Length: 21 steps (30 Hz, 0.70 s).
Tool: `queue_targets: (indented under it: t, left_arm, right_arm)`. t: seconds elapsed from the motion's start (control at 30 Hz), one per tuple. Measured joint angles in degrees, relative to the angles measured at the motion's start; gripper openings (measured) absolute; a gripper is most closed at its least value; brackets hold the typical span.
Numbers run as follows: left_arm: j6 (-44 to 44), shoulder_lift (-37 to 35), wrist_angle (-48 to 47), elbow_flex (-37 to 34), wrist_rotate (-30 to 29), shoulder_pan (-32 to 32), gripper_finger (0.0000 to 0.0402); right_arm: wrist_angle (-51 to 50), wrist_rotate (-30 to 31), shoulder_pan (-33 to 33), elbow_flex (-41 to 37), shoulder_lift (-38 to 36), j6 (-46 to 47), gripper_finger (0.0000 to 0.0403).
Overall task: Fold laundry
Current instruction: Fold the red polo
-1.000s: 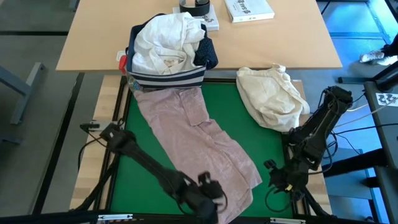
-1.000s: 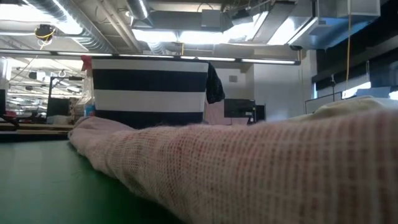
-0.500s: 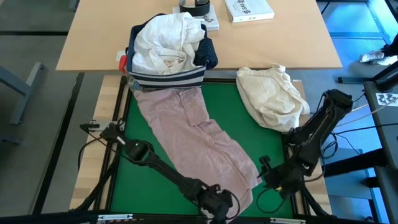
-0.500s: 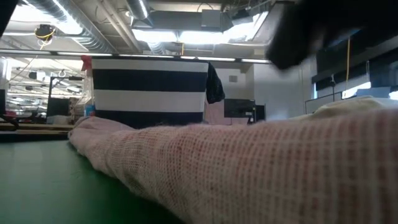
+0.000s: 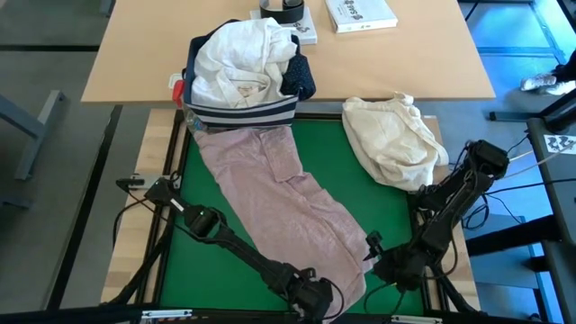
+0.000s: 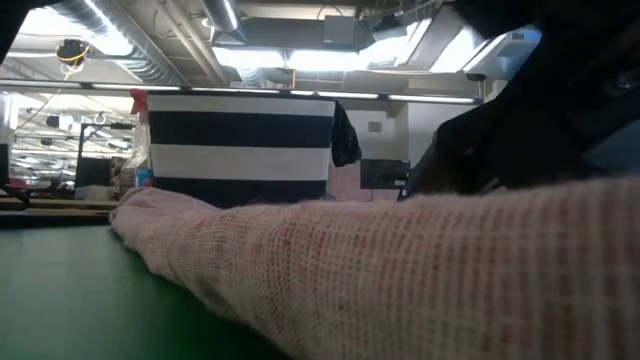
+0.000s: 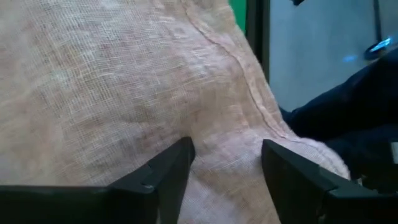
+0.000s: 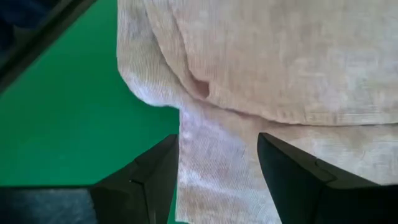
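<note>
From above, the pale pink top (image 5: 283, 202) lies stretched across the green table (image 5: 369, 193), its long axis running from the striped bin (image 5: 241, 112) at the far left to the near right. Both grippers sit at its near end: left gripper (image 5: 310, 295) at the hem, right gripper (image 5: 378, 256) at the right corner. Through the left wrist view, parted fingers (image 7: 168, 171) straddle fabric, unclosed. Through the right wrist view, fingers (image 8: 152, 168) likewise stand wide over the corner.
</note>
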Motion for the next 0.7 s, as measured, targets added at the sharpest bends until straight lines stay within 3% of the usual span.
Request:
queue_targets:
  t: [0.37, 0.7]
  left_arm:
    - [3.2, 0.1, -3.8, -0.3, -3.3, -0.3, 0.001]
    - [3.0, -1.1, 3.2, -0.5, -4.8, 0.3, 0.006]
  right_arm:
    - [7.7, -2.0, 0.0, -6.3, 5.2, 1.4, 0.0217]
    - [7.7, -2.9, 0.0, -6.1, 7.0, 4.5, 0.0154]
